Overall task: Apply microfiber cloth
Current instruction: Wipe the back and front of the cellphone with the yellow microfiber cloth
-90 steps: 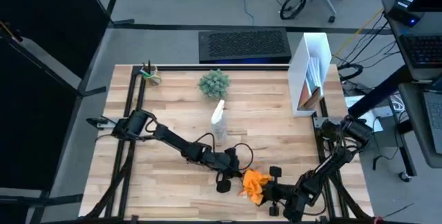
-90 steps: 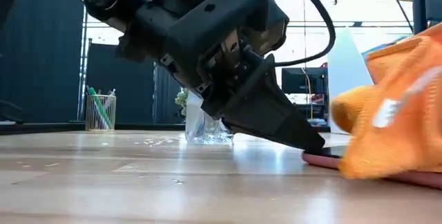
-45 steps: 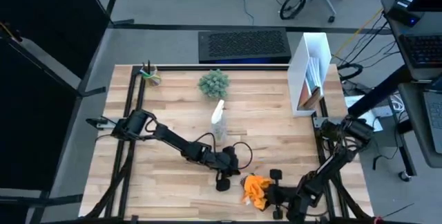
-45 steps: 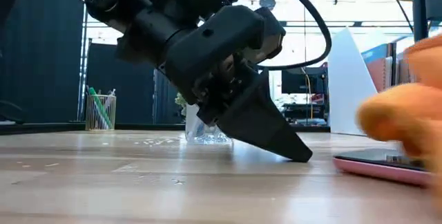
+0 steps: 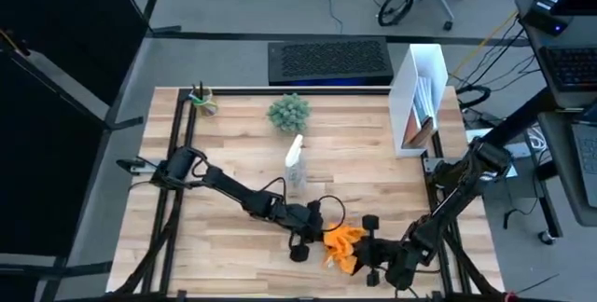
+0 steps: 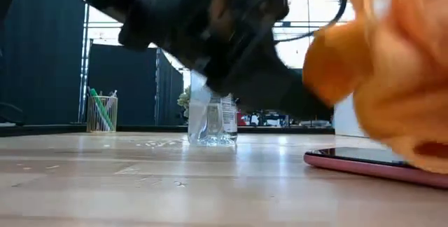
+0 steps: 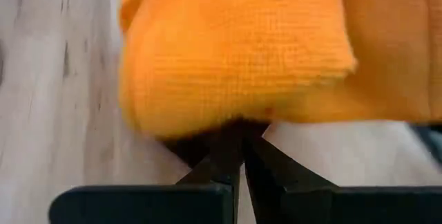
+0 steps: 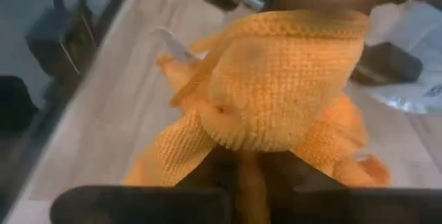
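Between the two grippers we see the microfiber cloth (image 5: 342, 244), bunched over the phone (image 6: 371, 165): right gripper (image 5: 370, 254) pinches it; left gripper (image 5: 312, 239), fingers together, touches its edge.

Bright orange microfiber cloth (image 5: 343, 244), pink-edged dark phone (image 6: 364, 164), pale wood table (image 5: 233, 153).

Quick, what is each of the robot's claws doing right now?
Left gripper: shut, holding nothing, beside the orange cloth.
Right gripper: shut on the cloth.
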Controlling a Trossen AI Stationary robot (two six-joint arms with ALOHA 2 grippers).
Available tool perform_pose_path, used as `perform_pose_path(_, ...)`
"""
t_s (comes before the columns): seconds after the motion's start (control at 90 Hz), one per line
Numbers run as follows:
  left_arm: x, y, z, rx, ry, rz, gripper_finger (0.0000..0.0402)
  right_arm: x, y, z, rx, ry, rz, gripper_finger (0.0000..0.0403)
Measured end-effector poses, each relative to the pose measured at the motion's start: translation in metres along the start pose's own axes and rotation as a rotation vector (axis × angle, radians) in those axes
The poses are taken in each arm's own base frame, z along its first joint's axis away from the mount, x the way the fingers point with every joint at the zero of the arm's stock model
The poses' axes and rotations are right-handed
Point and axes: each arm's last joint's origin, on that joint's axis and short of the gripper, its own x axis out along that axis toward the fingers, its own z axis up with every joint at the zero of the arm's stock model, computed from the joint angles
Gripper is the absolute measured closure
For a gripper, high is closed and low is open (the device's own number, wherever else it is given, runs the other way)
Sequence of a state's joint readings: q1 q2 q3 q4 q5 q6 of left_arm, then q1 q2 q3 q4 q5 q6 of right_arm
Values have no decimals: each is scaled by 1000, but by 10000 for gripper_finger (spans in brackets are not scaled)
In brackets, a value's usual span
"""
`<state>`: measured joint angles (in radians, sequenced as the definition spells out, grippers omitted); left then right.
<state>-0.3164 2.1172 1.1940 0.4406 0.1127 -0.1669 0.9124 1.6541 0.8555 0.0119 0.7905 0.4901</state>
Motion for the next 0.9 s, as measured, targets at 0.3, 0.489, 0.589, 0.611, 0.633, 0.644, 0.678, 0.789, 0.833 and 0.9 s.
perform_pose_path(0.3,23,5,-14,41,39,2,395,-26,1,10,69,-43,22,386)
perform_pose_path(0.489,30,10,-24,33,58,6,395,0,0,-9,-25,-44,-164,386)
perform_pose_path(0.589,30,13,-26,26,80,11,395,15,2,-23,-18,9,-168,386)
perform_pose_path(0.611,30,14,-26,25,84,12,395,17,3,-27,-15,27,-158,386)
perform_pose_path(0.633,29,15,-27,22,89,14,395,20,4,-31,-12,46,-146,386)
perform_pose_path(0.644,29,15,-27,20,92,16,395,21,5,-33,-10,56,-139,386)
perform_pose_path(0.678,29,17,-27,9,100,20,395,24,8,-40,-3,89,-114,386)
perform_pose_path(0.789,28,21,-28,-13,106,31,396,29,19,-59,38,151,-71,386)
perform_pose_path(0.833,28,23,-29,-17,114,37,396,30,23,-64,61,163,-54,386)
perform_pose_path(0.9,27,27,-30,-45,130,50,400,28,29,-70,80,171,-40,386)
